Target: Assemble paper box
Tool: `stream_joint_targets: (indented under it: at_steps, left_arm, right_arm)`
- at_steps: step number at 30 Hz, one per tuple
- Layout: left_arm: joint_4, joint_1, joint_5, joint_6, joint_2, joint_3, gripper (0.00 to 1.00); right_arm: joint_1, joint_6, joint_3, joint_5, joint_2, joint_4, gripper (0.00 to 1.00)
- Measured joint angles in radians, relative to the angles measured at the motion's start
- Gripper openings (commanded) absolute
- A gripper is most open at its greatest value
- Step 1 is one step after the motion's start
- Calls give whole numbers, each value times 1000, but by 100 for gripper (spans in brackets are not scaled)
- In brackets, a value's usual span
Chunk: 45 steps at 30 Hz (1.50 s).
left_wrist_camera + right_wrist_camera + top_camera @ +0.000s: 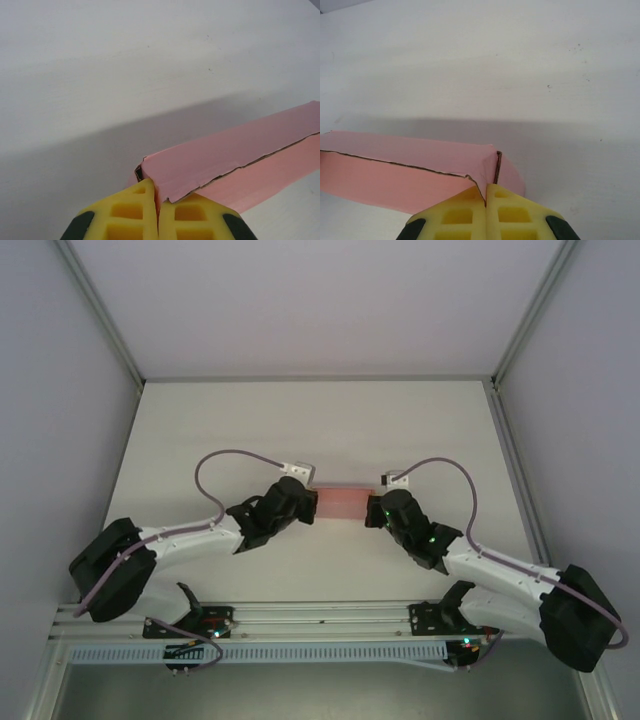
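1. Basically, the left gripper (159, 196) is pinched tight, its yellow fingers (125, 212) meeting on a thin edge of pink card at one end of the paper box (225, 150).
2. Right gripper (486, 189), same deal: jaws closed on the card at the opposite end, right at the corner fold.
3. From above, the box is a short pink strip spanning between the two grippers, mid-table, with both wrists angled in toward it.
4. Can't tell if it sits on the table or hangs just above. Shadow lies around it in both wrist views.
5. Progress, my read: mostly done. The card is already folded into a long, flat rectangular shape.
6. Likely left to do: the lengthwise seam (260, 159) shows a raw edge where the upper panel overlaps the lower, not clearly tucked. A small dark gap (138, 173) shows at the left-end corner, so the ends look unfinished.
7. Surface: plain white table (300, 425), matte, with a few tiny specks.
8. Room: pale grey side walls (60, 390), aluminium frame posts (110, 330), a rail (320, 620) along the near edge by the arm bases, and lilac cables (215, 465) looping over each wrist.
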Motion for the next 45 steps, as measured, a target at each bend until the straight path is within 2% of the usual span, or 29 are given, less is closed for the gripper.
stream_joint_targets:
  at_steps: [3, 4, 5, 8, 11, 12, 13, 15, 22, 29, 35, 45]
  left_arm:
    - [-10, 0, -20, 3, 21, 26, 0]
    - [-19, 0, -25, 3, 27, 36, 0]
    - [-31, -2, -29, 3, 31, 45, 0]
    - [-77, -16, -32, 2, 42, 79, 0]
    - [-111, -32, -32, -1, 51, 103, 0]
    - [-119, -38, -33, -1, 53, 108, 0]
    - [-125, -42, -32, -1, 55, 112, 0]
    - [-137, -47, -28, -1, 55, 118, 0]
    - [-187, -51, -27, -1, 69, 154, 0]
    - [-208, -68, -44, -1, 74, 167, 0]
    - [-212, -73, -51, -1, 79, 171, 0]
    - [-212, -78, -61, -1, 90, 181, 0]
  right_arm:
    - [0, 3, 18, 4, 3, -31, 11]
    - [0, 6, 29, 3, 1, -52, 19]
    - [0, 9, 40, -4, 0, -74, 32]
    - [14, 27, 77, -33, -14, -146, 51]
    - [21, 54, 114, -48, -32, -232, 59]
    - [23, 62, 126, -50, -37, -260, 65]
    - [23, 69, 135, -53, -43, -281, 76]
    - [23, 81, 152, -56, -59, -316, 79]
    - [20, 156, 190, -2, -132, -430, 80]
    - [-39, 251, 172, 33, -233, -480, 69]
    - [-137, 290, 147, -15, -226, -481, 59]
    - [-145, 326, 77, -113, -213, -444, 49]
